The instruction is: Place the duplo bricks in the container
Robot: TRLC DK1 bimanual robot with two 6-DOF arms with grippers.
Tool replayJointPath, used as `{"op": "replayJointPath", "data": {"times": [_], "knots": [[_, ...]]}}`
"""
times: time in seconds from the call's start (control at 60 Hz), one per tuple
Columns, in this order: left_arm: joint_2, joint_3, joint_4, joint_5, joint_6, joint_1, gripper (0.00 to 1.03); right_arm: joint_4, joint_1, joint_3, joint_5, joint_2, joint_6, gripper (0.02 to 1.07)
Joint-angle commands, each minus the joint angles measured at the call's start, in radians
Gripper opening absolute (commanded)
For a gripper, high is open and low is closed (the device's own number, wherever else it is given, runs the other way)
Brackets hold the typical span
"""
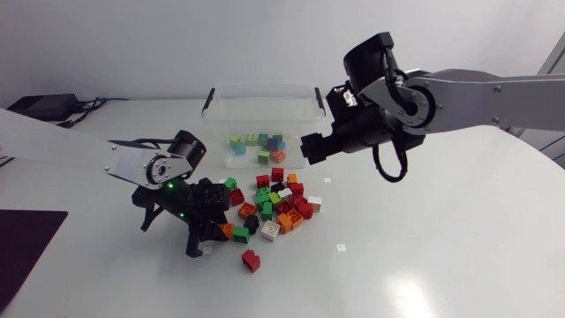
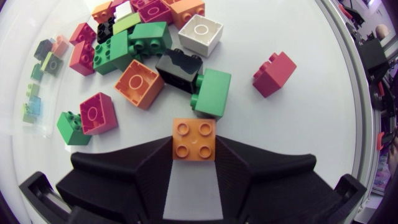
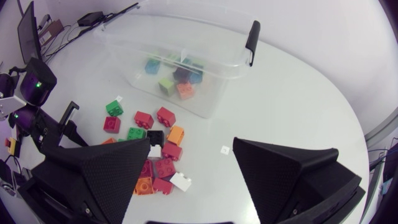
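**Pick-up stage.** The left gripper (image 2: 194,143), at 9 o'clock of the loose pile (image 1: 278,203), is clamped from two sides on an orange brick (image 2: 194,138). A green brick (image 2: 211,92) lies just ahead of it. The clear container (image 1: 221,124) stands at 12 o'clock of the pile. It holds a few sorted bricks (image 1: 260,146), but most are still outside. The right gripper (image 3: 191,146) hangs at the container's 3 o'clock end, fingers wide apart and holding nothing. Judged next move: lift the orange brick clear of its neighbour, carry it towards 12 o'clock over the container's near wall, then release.
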Motion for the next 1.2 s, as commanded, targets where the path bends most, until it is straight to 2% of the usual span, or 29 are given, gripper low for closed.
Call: {"op": "replayJointPath", "data": {"times": [0.0, 0.35, 0.7, 0.8, 0.933, 1.133, 1.183], "knots": [[-0.040, -0.008, -0.006, 0.005, 0.031, 0.016, 0.16, -0.026, 0.014, -0.025, 0.010, -0.002, 0.063, 0.98], [-0.194, 0.020, -0.018, 0.008, 0.020, 0.090, 0.16, -0.142, 0.020, 0.014, 0.062, 0.138, 0.128, 0.98], [-0.254, 0.146, -0.004, 0.017, -0.112, 0.096, 0.16, -0.228, 0.027, 0.104, 0.064, 0.268, 0.183, 0.93], [-0.260, 0.173, 0.037, 0.025, -0.161, 0.096, 0.16, -0.230, 0.034, 0.126, 0.064, 0.300, 0.197, 0.93], [-0.263, 0.198, 0.183, 0.025, -0.279, 0.098, 0.16, -0.230, 0.054, 0.136, 0.064, 0.334, 0.208, 0.93], [-0.223, 0.259, 0.264, 0.025, -0.372, 0.089, 0.16, -0.244, 0.051, 0.141, 0.067, 0.371, 0.224, 0.92], [-0.211, 0.276, 0.279, 0.025, -0.391, 0.087, 0.16, -0.244, 0.048, 0.141, 0.068, 0.374, 0.226, 0.88]]}}
